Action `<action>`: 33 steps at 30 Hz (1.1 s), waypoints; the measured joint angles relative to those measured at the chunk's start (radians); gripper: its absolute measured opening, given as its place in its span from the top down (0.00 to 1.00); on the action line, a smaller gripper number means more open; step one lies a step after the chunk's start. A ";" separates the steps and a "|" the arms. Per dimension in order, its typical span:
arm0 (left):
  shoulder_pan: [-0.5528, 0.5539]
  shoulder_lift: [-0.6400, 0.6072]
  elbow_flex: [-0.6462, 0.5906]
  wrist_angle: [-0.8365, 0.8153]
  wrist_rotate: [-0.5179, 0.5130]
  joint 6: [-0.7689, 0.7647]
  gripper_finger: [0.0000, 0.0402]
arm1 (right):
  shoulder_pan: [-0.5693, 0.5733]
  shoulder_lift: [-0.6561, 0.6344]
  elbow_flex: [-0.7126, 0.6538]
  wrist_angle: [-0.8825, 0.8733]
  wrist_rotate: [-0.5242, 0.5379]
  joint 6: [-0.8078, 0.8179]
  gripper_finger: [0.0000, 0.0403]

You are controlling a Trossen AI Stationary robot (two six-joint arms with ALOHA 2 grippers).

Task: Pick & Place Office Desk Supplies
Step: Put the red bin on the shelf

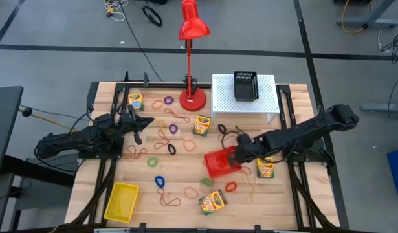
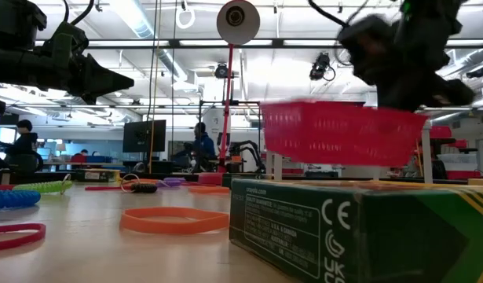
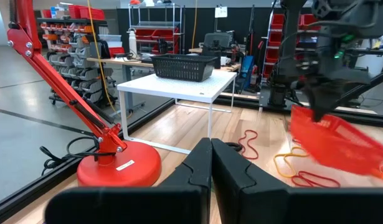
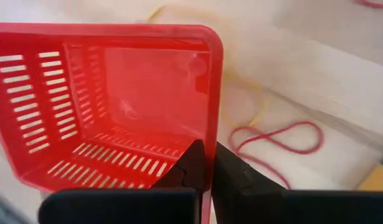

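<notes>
A red slotted basket [image 1: 221,164] hangs above the middle-right of the table, with my right gripper [image 4: 208,149] shut on its wall. In the low view the red basket [image 2: 339,130] is plainly off the tabletop. Yellow-and-green crayon boxes [image 1: 202,124] [image 1: 265,168] [image 1: 213,202] [image 1: 135,101] lie flat on the wood. Coloured rubber bands [image 1: 160,182] are scattered around them. My left gripper [image 1: 142,123] is shut with nothing in it and hovers level over the table's left part. My right gripper pinches one side wall of the basket at its rim [image 4: 213,124], one finger inside the basket and one outside. The fingers slant down from the table's right side. The basket is lifted clear of the table, open side up and a little tilted.
A red desk lamp stands on its round base [image 1: 193,98] at the far middle. Beside it is a white perforated stand [image 1: 266,103] carrying a black basket [image 1: 245,85]. A yellow basket [image 1: 121,200] sits at the near left. A crayon box [image 2: 359,232] lies close to the low camera.
</notes>
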 joint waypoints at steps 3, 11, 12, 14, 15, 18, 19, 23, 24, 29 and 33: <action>0.000 0.000 0.000 0.000 0.000 0.000 0.98 | 0.029 -0.033 -0.024 -0.013 0.093 0.215 0.97; 0.000 0.000 0.000 -0.001 0.000 0.000 0.98 | 0.075 -0.026 -0.063 -0.016 0.224 0.580 0.94; 0.000 0.000 0.000 -0.001 0.000 0.000 0.98 | 0.078 -0.021 -0.063 -0.016 0.222 0.598 0.94; 0.000 0.000 0.000 0.000 0.000 0.000 0.98 | 0.080 -0.013 -0.063 0.005 0.220 0.608 0.94; 0.000 0.000 0.000 -0.001 0.000 0.000 0.98 | 0.079 -0.012 -0.063 0.011 0.213 0.583 0.93; 0.000 0.000 0.000 -0.001 0.000 0.000 0.98 | 0.069 -0.012 -0.063 0.034 0.172 0.442 0.90; 0.000 0.000 0.000 0.000 0.000 0.000 0.98 | 0.067 -0.012 -0.063 0.038 0.169 0.401 0.89; 0.000 0.000 0.000 0.000 0.000 0.000 0.98 | 0.067 -0.012 -0.058 0.063 0.175 0.275 0.78; 0.000 0.000 0.000 0.000 0.000 0.000 0.98 | 0.067 -0.012 -0.058 0.069 0.183 0.269 0.74; 0.000 0.000 0.000 0.000 0.000 0.000 0.98 | 0.066 -0.012 -0.058 0.121 0.166 0.206 0.58; 0.000 0.000 0.000 0.000 0.000 0.000 0.98 | 0.041 -0.033 -0.054 0.132 0.027 -0.209 0.51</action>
